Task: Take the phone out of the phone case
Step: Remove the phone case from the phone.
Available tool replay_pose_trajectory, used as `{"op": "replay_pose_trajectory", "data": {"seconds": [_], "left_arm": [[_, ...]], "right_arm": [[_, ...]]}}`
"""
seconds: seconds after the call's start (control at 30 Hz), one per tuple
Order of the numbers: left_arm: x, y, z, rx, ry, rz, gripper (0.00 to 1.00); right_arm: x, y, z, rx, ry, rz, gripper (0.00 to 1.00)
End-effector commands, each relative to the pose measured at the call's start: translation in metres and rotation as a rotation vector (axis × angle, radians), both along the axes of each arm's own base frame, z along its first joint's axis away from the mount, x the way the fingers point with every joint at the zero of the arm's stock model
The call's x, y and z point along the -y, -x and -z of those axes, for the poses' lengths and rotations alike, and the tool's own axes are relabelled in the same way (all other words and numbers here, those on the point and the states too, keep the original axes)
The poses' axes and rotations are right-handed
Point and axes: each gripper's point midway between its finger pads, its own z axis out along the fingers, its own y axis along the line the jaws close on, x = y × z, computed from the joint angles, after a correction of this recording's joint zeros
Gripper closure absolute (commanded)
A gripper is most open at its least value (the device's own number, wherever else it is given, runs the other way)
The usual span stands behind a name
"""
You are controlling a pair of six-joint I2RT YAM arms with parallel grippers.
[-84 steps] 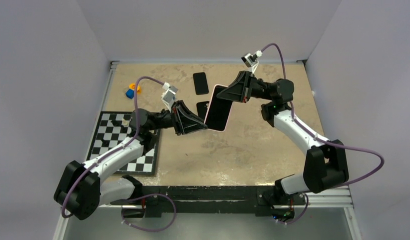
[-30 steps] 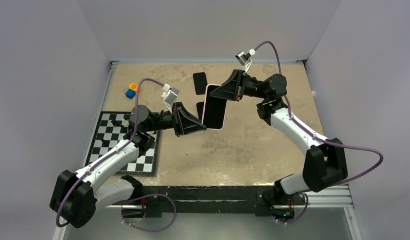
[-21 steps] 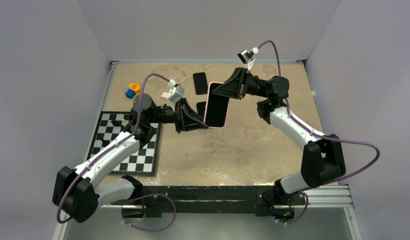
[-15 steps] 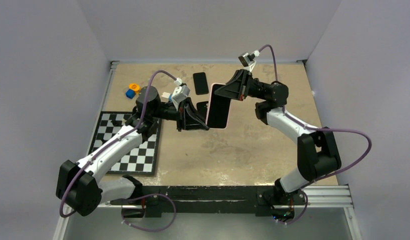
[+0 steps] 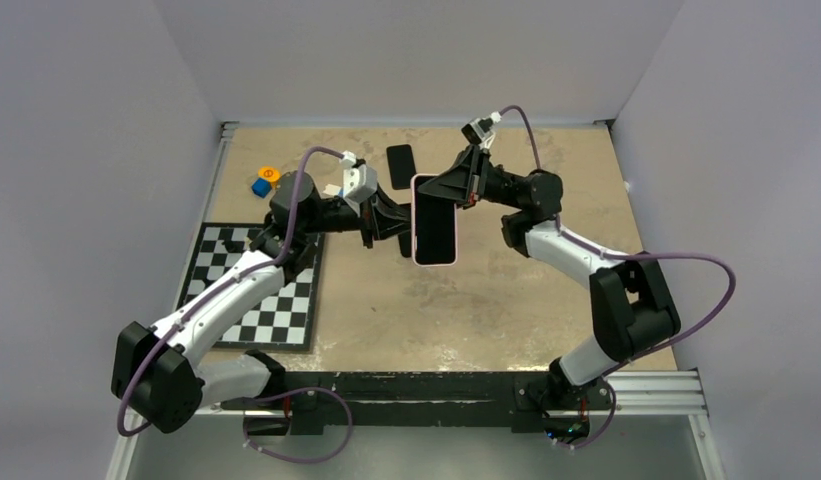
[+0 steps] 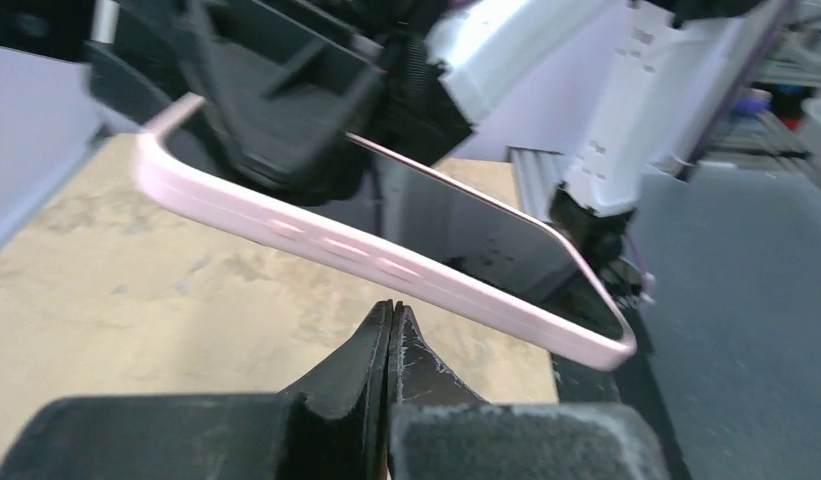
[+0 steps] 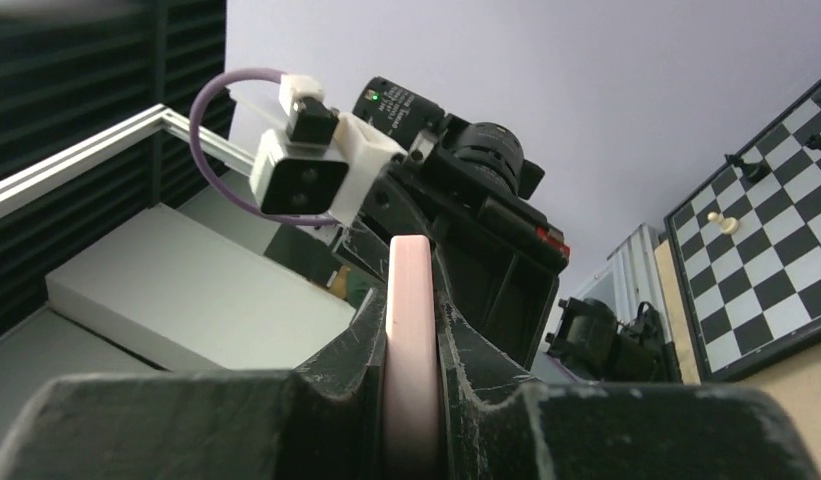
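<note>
As the right gripper point(image 7: 411, 340) clamps the case point(image 6: 316, 238), the closed left gripper point(image 6: 391, 325) should push its rim off the phone point(image 5: 435, 222).

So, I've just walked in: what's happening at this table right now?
Two robot arms are working on a phone in a pink case. The right gripper is clamped on one short end of the case and holds it up off the table. The left gripper is shut, with its tips pointed at the case's long side edge. I can't tell whether they touch it. The phone appears to be still in the case, so it has not yet been taken out.
</note>
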Motion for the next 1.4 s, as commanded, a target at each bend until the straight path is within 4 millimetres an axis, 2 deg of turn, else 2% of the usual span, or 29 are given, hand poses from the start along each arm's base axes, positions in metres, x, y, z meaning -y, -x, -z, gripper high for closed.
{"op": "replay_pose_trajectory", "data": {"seconds": [0.0, 0.03, 0.13, 0.17, 0.2, 0.23, 0.3, 0.43, 0.5, 0.6, 0.8, 0.87, 1.0, 1.1, 1.37], "left_arm": [[-0.01, -0.029, -0.024, 0.046, 0.08, -0.213, 1.0], [-0.011, -0.026, -0.019, -0.014, 0.079, -0.212, 0.97], [-0.015, -0.016, 0.004, -0.215, 0.052, -0.225, 0.54], [-0.018, -0.012, 0.014, -0.274, 0.044, -0.236, 0.47], [-0.021, -0.008, 0.022, -0.338, 0.048, -0.256, 0.31], [-0.023, -0.005, 0.027, -0.397, 0.058, -0.27, 0.22], [-0.026, 0.005, 0.03, -0.493, 0.076, -0.26, 0.16], [-0.027, 0.031, 0.01, -0.522, 0.162, -0.145, 0.22], [-0.028, 0.038, 0.003, -0.508, 0.179, -0.111, 0.26], [-0.026, 0.041, -0.004, -0.521, 0.202, -0.08, 0.26], [-0.024, 0.026, -0.001, -0.564, 0.219, -0.129, 0.25], [-0.022, 0.024, -0.002, -0.558, 0.216, -0.128, 0.29], [-0.018, 0.021, -0.002, -0.561, 0.209, -0.115, 0.43], [-0.016, 0.018, -0.004, -0.558, 0.214, -0.111, 0.48], [-0.014, 0.013, -0.006, -0.559, 0.223, -0.105, 0.52]], "right_arm": [[-0.001, 0.007, -0.023, 0.085, -0.025, 0.061, 1.0], [-0.001, 0.005, -0.025, 0.113, -0.016, 0.078, 1.0], [0.004, -0.006, -0.029, 0.178, 0.015, 0.156, 1.0], [0.007, -0.01, -0.031, 0.195, 0.026, 0.183, 1.0], [0.01, -0.013, -0.035, 0.219, 0.032, 0.21, 1.0], [0.011, -0.017, -0.036, 0.243, 0.038, 0.233, 1.0], [0.013, -0.022, -0.037, 0.25, 0.046, 0.263, 1.0], [0.012, -0.029, -0.037, 0.233, 0.029, 0.266, 1.0], [0.011, -0.032, -0.034, 0.22, 0.024, 0.264, 1.0], [0.01, -0.036, -0.032, 0.208, 0.021, 0.273, 1.0], [0.012, -0.032, -0.035, 0.217, 0.019, 0.27, 1.0], [0.012, -0.03, -0.037, 0.219, 0.019, 0.269, 1.0], [0.011, -0.03, -0.041, 0.224, 0.016, 0.269, 1.0], [0.011, -0.03, -0.042, 0.225, 0.015, 0.267, 1.0], [0.01, -0.028, -0.041, 0.231, 0.022, 0.259, 1.0]]}}
